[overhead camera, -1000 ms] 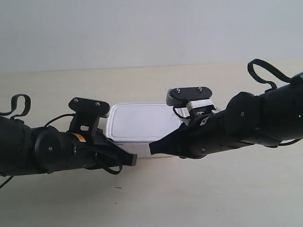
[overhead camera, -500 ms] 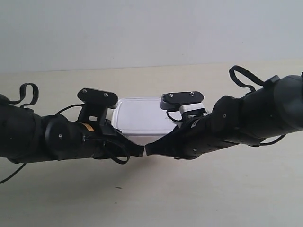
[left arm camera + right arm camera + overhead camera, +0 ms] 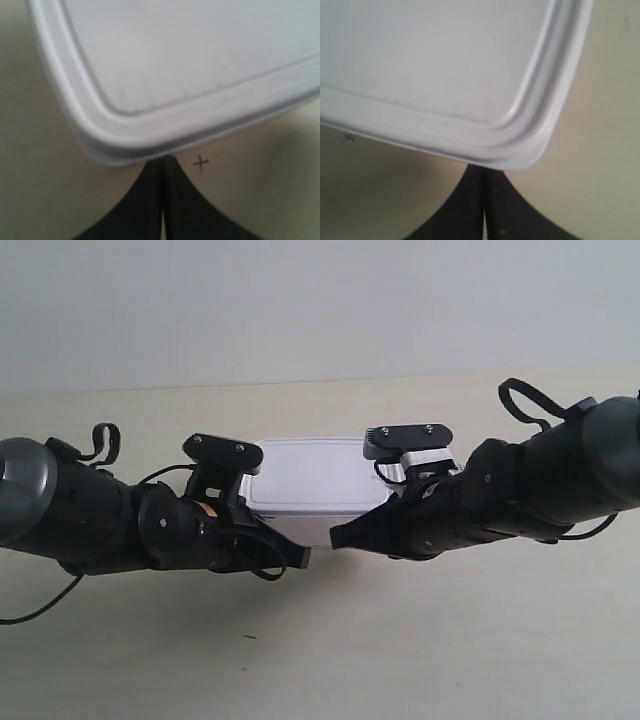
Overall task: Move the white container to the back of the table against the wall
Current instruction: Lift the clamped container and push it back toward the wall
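The white container (image 3: 318,478) rests flat on the table (image 3: 420,660), short of the wall (image 3: 320,310). Both arms lie low in front of it. My left gripper (image 3: 299,558) is shut, and its tips (image 3: 162,160) press under the lid rim at one near corner of the white container (image 3: 190,65). The right gripper (image 3: 339,537) is also shut, with its tips (image 3: 484,170) against the other near corner of the white container (image 3: 430,65). Neither gripper holds anything.
A small pen-drawn cross (image 3: 201,162) marks the tabletop just in front of the box, also seen as the cross (image 3: 349,138) in the right wrist view. A strip of bare table (image 3: 300,405) lies between the box and the wall.
The box has slid a short way toward the wall with both shut grippers behind it. The fingertips, which met in front of the box half a second ago, now sit slightly apart.
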Robot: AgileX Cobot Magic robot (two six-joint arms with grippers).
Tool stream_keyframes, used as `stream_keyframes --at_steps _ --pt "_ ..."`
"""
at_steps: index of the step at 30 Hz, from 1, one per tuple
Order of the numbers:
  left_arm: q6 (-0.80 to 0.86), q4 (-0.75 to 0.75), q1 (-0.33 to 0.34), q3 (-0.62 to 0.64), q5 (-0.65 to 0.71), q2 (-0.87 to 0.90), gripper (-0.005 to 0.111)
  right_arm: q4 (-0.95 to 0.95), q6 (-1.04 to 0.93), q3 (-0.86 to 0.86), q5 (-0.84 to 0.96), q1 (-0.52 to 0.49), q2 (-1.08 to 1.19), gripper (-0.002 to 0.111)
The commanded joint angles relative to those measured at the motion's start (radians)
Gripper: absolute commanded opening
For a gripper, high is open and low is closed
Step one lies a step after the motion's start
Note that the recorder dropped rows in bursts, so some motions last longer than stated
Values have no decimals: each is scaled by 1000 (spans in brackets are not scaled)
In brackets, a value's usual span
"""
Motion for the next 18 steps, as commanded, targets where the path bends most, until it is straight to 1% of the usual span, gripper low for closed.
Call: stream_keyframes --at_steps 1,5,18 --pt "5 10 26 -8 -41 1 0 -13 -31 -48 20 -32 12 0" --pt "6 21 40 -13 -51 2 0 -13 -32 -104 40 -32 45 0" --pt "32 24 54 -120 -30 57 0 -13 -32 -204 28 -32 144 0"
